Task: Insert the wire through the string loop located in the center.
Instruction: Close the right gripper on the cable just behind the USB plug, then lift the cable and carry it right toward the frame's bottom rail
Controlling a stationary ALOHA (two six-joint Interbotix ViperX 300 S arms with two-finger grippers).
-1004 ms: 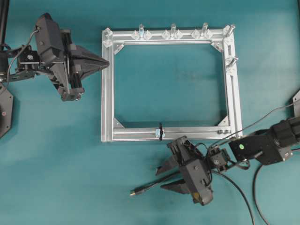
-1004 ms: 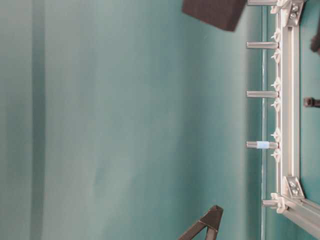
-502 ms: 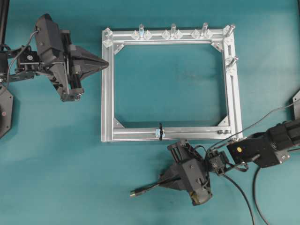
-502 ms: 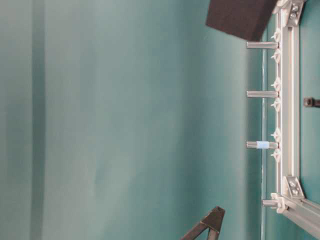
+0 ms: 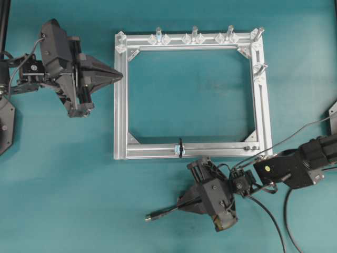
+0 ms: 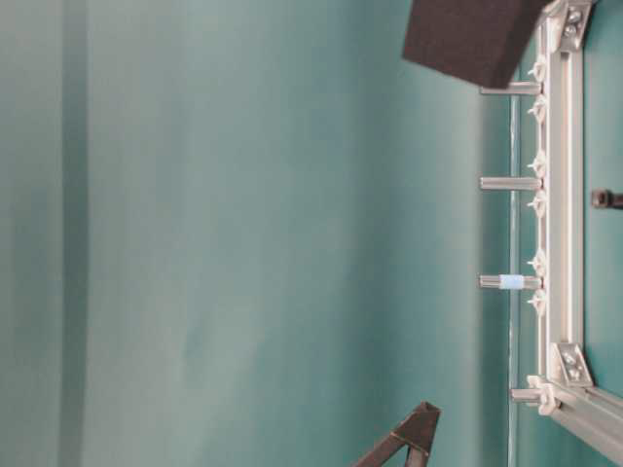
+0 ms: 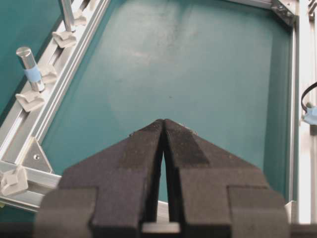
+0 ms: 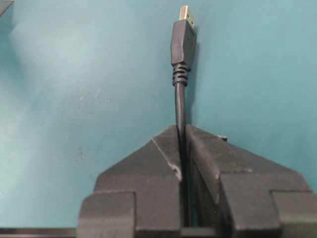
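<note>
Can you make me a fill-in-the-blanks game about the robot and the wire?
1. The right gripper is shut on the ____.
2. The left gripper holds ____.
3. The string loop is wrapped around a bar of the silver ____.
4. The wire's plug is ____ the frame, not inside it.

Missing words: wire; nothing; frame; outside
</note>
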